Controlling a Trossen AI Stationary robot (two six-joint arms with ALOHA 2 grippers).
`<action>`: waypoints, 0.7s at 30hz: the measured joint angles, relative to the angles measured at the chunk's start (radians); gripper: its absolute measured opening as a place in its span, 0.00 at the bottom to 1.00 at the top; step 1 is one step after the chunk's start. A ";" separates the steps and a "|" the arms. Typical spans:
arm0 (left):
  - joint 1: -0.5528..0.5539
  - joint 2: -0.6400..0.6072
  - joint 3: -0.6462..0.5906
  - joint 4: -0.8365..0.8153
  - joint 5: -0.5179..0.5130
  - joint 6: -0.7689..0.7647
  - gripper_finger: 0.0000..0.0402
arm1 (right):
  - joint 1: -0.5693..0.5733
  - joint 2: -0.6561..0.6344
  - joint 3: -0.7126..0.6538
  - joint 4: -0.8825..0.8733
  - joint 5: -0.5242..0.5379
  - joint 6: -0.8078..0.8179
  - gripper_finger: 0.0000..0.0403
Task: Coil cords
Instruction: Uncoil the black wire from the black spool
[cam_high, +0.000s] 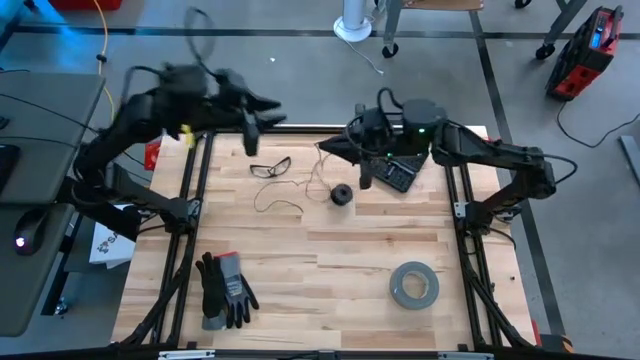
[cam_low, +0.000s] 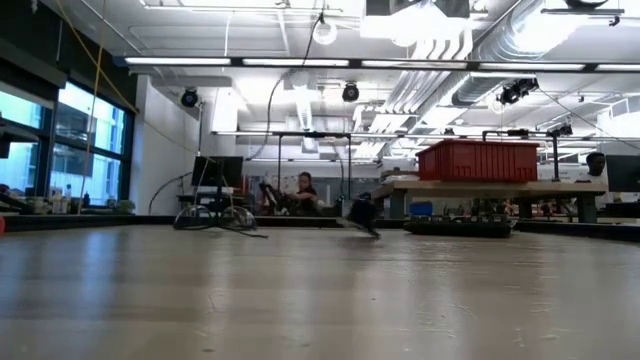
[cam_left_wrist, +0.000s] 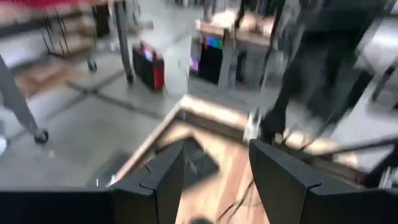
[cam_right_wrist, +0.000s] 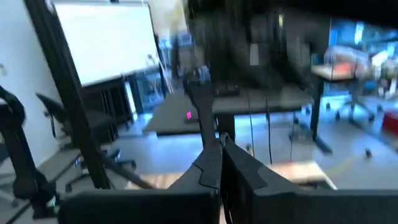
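Thin tan cord (cam_high: 283, 190) laid loosely on the worktop (cam_high: 330, 260) at its far middle, small black spool (cam_high: 341, 194) beside it. Left gripper (cam_high: 262, 117) raised at the far edge, jaws parted, nothing held. Right gripper (cam_high: 327, 146) holding up the cord's far end, jaws closed.

A: Overhead view evenly lit; table (cam_high: 330, 260) bright, only soft shadows under the arms. Left tool (cam_high: 262, 120) smeared by motion blur.

B: Low view: ceiling strip lights (cam_low: 240, 62) glare white, near table surface out of focus, far room sharper.

A: Left wrist view heavily blurred throughout; fingers (cam_left_wrist: 163, 180) comparatively crisp.

B: Right wrist view streaked as well; a whiteboard (cam_right_wrist: 106, 40) is blown out bright, and blue cast at the far edge.
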 joint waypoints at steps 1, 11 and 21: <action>-0.007 -0.001 -0.037 0.004 0.001 -0.005 0.43 | 0.003 -0.006 0.000 0.034 0.000 -0.001 0.00; -0.059 -0.142 -0.513 0.324 -0.002 -0.172 0.43 | 0.048 0.009 0.342 -0.100 -0.028 -0.139 0.00; -0.050 -0.169 -0.622 0.415 0.002 -0.202 0.43 | 0.047 0.062 0.728 -0.262 -0.027 -0.242 0.00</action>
